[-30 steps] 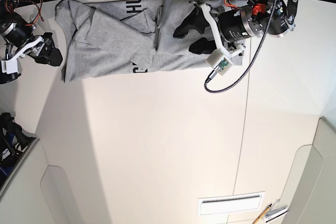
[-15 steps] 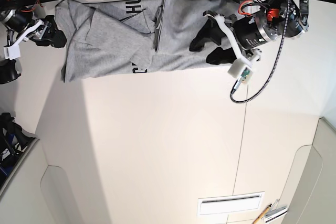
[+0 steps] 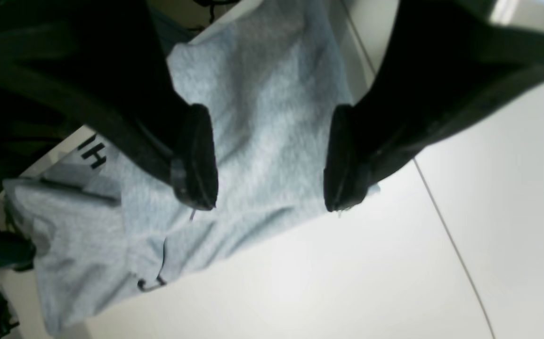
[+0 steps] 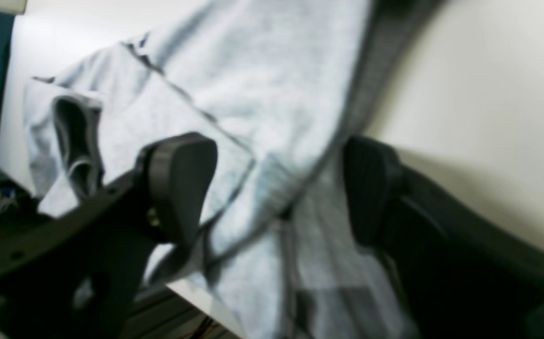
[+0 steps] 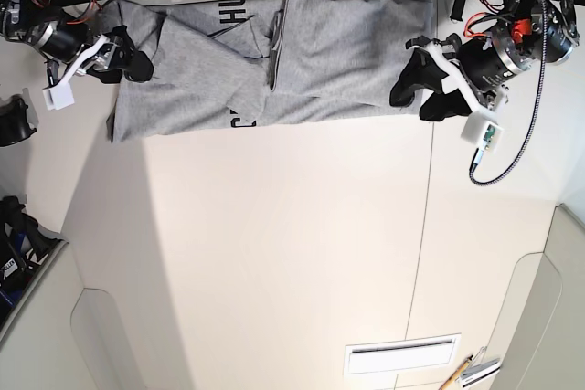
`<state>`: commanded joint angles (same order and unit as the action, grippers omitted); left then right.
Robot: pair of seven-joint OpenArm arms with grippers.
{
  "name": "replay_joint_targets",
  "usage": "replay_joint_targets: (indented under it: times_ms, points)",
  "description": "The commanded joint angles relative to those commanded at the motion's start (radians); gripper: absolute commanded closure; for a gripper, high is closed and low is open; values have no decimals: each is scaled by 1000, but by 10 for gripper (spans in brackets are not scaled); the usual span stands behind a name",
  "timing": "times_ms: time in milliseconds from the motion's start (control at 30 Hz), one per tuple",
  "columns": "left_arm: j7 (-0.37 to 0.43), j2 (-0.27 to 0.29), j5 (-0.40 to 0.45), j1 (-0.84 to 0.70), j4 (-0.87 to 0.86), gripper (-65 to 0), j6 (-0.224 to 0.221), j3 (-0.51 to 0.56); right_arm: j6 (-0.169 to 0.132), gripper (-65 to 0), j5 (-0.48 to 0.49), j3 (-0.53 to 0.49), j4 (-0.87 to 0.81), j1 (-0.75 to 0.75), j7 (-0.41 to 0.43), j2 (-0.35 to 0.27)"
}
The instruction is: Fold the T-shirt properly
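T-shirt [image 5: 274, 61] stretched between both arms; left gripper [image 5: 416, 90], right gripper [image 5: 123, 59], jaws spread, gripping nothing

Left gripper [image 5: 418, 90]: near the table's far right edge, jaws spread wide, pads [image 3: 196, 157] empty. Right gripper [image 5: 126, 55]: at the far left corner, jaws likewise parted, fingers [image 4: 180, 181] clamping nothing.

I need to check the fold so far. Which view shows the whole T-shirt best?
The base view: the T-shirt lies there edge to edge, folded lengthwise. The left wrist view shows nearly all of it, partly hidden by the fingers, the right wrist view a blurred close-up of one end.
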<state>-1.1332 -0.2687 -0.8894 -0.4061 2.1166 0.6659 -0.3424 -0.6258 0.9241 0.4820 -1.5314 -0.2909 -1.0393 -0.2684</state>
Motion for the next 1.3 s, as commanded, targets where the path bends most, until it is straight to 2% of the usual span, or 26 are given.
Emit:
replay_joint_targets:
  times_ms: [167,300,333,367,467,500,733,900,967,1033,1100,1200,1300]
  points:
    - [0,0,2,-43,-1,-393,0,-56,0,-451,-2,-69,0,2,11,0]
    - [0,0,3,-57,-1,-393,0,-122,0,-439,-21,-72,0,3,12,0]
    - [0,0,3,-59,-2,-392,0,-138,0,-404,-36,-72,0,6,12,0]
    - [0,0,3,-61,-4,-392,0,-154,0,-340,-56,-72,0,13,11,0]
    - [0,0,2,-63,-36,-392,0,-185,0,-65,-79,-72,0,34,13,0]
    - [-1,0,3,-63,-61,-392,0,-188,0,0,-79,-72,0,39,14,0]
    - [-17,0,3,-64,-228,-392,5,-188,1,0,-104,-66,0,119,14,-11]
    - [-26,0,-20,-107,-229,-392,4,-187,2,0,-109,-61,0,180,14,-100]
    - [-25,3,-39,-122,-229,-392,4,-187,12,0,-101,-61,0,216,14,-140]
    - [-24,20,-63,-135,-229,-392,4,-186,16,0,-65,-61,-3,254,2,-177]
    - [-24,50,-64,-138,-232,-392,5,-180,16,0,-5,-61,-18,295,-45,-203]
    - [-22,86,-64,-137,-236,-392,4,-138,15,0,61,-61,-104,333,-90,-193]
    - [5,100,-34,-137,-236,-392,3,-66,8,0,79,-64,-267,326,-114,-153]
